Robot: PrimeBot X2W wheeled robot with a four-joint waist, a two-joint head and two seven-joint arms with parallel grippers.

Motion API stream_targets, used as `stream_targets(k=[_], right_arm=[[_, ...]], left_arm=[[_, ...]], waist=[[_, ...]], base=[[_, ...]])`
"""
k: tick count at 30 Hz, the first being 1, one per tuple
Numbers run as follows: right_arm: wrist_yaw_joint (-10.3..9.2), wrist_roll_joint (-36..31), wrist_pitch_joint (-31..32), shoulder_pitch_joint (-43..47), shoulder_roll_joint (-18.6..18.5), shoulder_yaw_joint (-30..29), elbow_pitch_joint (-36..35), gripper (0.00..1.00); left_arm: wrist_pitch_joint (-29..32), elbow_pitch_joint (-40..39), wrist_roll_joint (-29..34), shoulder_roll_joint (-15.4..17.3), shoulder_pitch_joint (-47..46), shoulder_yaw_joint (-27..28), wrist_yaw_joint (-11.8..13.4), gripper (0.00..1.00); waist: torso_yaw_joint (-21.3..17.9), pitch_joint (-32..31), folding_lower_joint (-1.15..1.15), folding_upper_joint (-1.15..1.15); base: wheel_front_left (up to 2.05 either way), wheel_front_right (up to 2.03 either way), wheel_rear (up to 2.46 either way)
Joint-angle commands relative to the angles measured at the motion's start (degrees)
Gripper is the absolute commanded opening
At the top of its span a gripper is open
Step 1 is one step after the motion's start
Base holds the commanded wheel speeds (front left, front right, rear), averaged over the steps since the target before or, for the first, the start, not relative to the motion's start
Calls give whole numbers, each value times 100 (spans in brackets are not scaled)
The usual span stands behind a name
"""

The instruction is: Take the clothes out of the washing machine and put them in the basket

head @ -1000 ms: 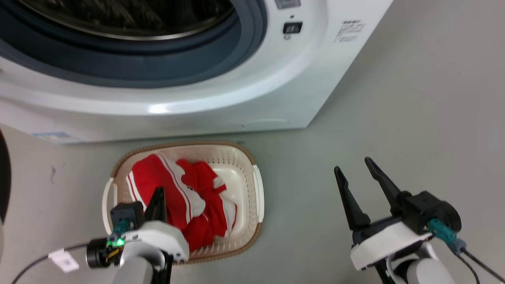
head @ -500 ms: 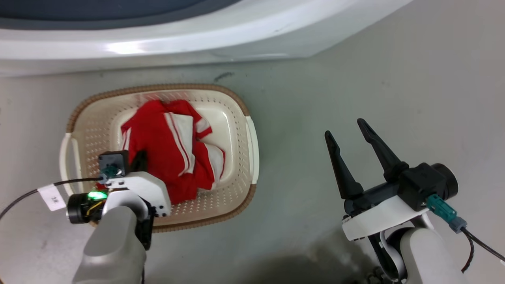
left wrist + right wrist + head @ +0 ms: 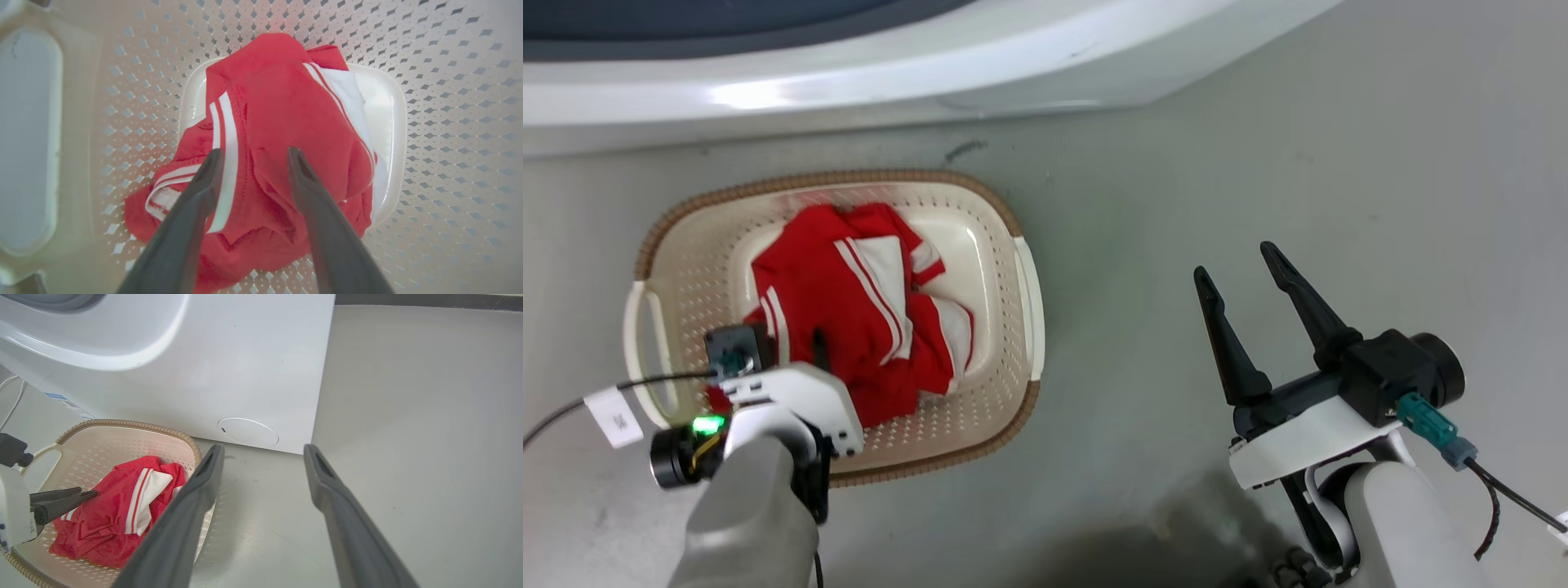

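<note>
1. Grey floor [image 3: 1176, 163] is seen before the washing machine [image 3: 849, 82]; at left the basket [image 3: 1023, 286] is set.
2. The clothes [image 3: 825, 286] are heaped in it, directly beneath the left tool [image 3: 253, 154], whose fingers are spread, clamping nothing.
3. The right tool [image 3: 1234, 261], likewise spread and empty, is held well apart at right.

Obscured and cropped items, logged from my own cameras

Washing machine [image 3: 1013, 73]: cut off by the head view's top edge just above the grey porthole rim; basket [image 3: 1025, 310]: near rim behind my left forearm, walls cropped on all sides in the left wrist view; clothes [image 3: 833, 286]: lower folds under my left wrist housing; left gripper [image 3: 253, 153]: contact with the fabric not discernible; cable tag [image 3: 613, 418] and machine sticker [image 3: 69, 405]: print too small to read; right forearm [image 3: 1396, 523]: cut off at the bottom edge.
</note>
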Motion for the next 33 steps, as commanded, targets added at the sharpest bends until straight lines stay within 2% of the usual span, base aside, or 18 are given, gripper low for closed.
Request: stream_targets(k=[1, 6, 11, 19, 20, 33], right_arm=[[-4, -28, -39, 19, 4, -26, 70, 100], [-4, -55, -14, 243, 3, -152, 215, 100], [-4, -106, 63, 551, 4, -324, 270, 100], [-4, -252, 274, 1010, 4, -620, 115, 100], [-4, -307, 328, 1103, 4, -692, 36, 100], [-4, -481, 574, 1504, 4, -1011, -384, 100]], left_arm=[[-14, -3, -61, -53, 247, 54, 13, 100], [-14, -259, -111, -158, 769, 196, -68, 100], [-14, -851, -19, -284, 1424, 314, -99, 100], [-14, -2259, 267, -455, 2303, 480, -193, 100], [-14, -2664, 351, -470, 2456, 492, -205, 100], [-15, -4934, 783, -548, 3115, 96, -109, 100]], waist=[[78, -487, -1, 0], [155, -1399, -1, 0], [216, -2288, -1, 0], [320, -3299, -1, 0], [361, -3466, -1, 0], [572, -4231, -1, 0]], base=[[0, 0, 0], [0, 0, 0], [0, 0, 0], [0, 0, 0], [0, 0, 0], [0, 0, 0]])
